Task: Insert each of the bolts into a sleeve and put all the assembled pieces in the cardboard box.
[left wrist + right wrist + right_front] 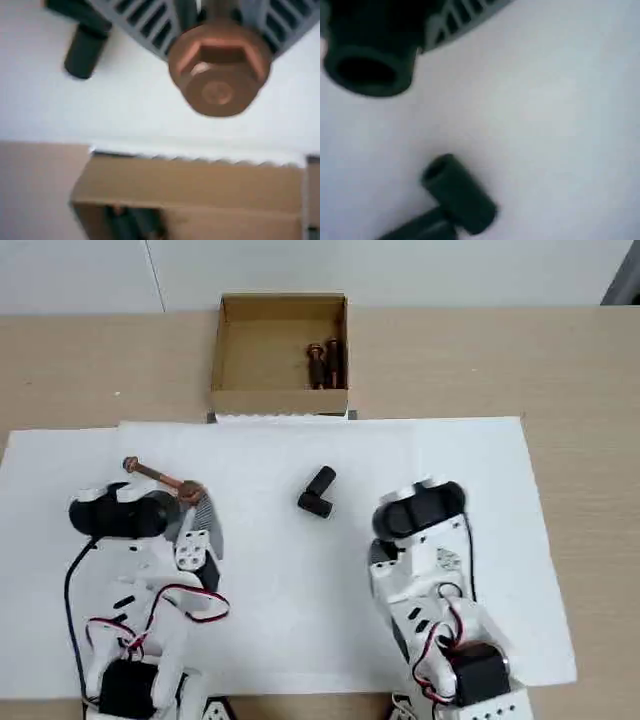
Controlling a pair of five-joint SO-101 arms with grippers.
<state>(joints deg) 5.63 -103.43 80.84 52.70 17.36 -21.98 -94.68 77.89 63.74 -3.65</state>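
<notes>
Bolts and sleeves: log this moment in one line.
left gripper: shut on bolt | right gripper: shut on sleeve | paper: two loose sleeves | cardboard box: assembled pieces inside

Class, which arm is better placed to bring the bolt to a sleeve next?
Left. The left gripper is shut on the bolt, so that arm can carry it. The right gripper holds a sleeve, open end showing.

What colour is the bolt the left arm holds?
Copper-brown; the bolt shows best in the left wrist view.
</notes>
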